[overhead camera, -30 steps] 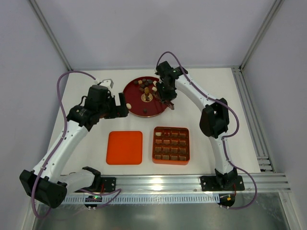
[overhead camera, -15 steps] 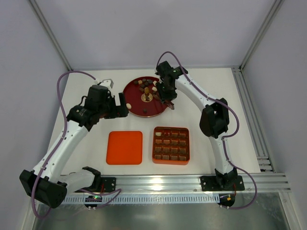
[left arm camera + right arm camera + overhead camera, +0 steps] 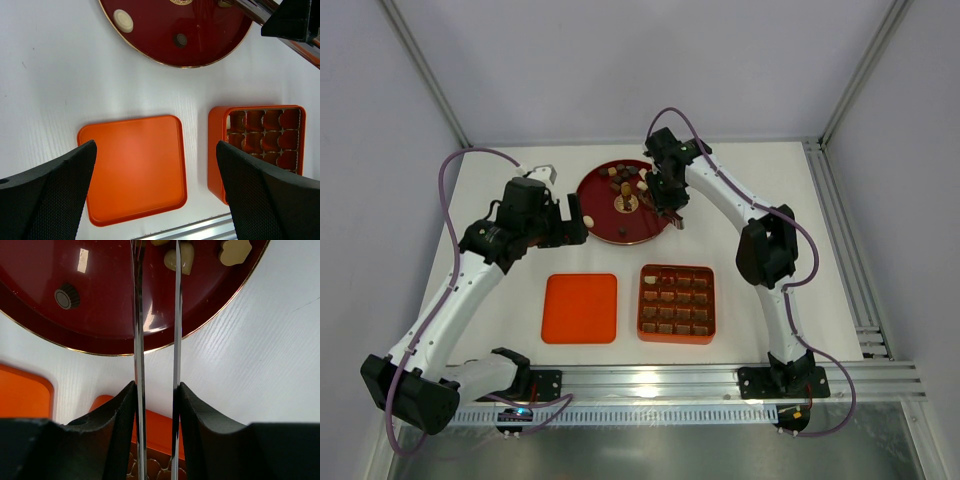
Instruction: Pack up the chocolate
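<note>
The chocolate pieces (image 3: 623,183) lie on a dark red plate (image 3: 603,228); a cream one sits in a cell of the orange gridded box (image 3: 676,303). My right gripper (image 3: 667,200) hangs over the plate's right side, shut on metal tweezers (image 3: 138,315) whose two blades stand apart and whose tips run out of view. Cream pieces (image 3: 181,257) and a dark round piece (image 3: 66,296) lie near the blades. My left gripper (image 3: 570,226) is open and empty at the plate's left edge. In the left wrist view it (image 3: 155,200) is above the lid, with a cream piece (image 3: 123,20) on the plate (image 3: 210,42).
The flat orange lid (image 3: 580,308) lies left of the box and shows in the left wrist view (image 3: 132,167), beside the box (image 3: 219,145). An aluminium rail (image 3: 650,380) runs along the near table edge.
</note>
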Tool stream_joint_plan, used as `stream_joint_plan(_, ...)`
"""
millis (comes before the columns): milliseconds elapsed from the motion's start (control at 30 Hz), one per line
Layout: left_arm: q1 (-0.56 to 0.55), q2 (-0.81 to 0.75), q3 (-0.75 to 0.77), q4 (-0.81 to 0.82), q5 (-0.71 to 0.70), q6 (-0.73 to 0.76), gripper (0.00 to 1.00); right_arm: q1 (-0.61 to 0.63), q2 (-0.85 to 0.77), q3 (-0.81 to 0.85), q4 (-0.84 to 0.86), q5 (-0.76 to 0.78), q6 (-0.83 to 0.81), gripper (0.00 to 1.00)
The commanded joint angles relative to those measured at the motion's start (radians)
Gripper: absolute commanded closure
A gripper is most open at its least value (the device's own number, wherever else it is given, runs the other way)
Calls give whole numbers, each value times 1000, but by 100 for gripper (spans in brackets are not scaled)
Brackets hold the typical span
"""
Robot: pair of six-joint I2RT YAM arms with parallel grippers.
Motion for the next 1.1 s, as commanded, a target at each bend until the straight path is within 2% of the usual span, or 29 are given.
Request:
stream_joint_plan(0, -1, -23, 32, 4, 0, 1, 0, 8, -56, 39, -6, -4, 10, 60)
stream_joint_plan(1067, 0, -25, 31, 6, 5, 2, 0, 9, -82, 19, -16, -25, 16, 60)
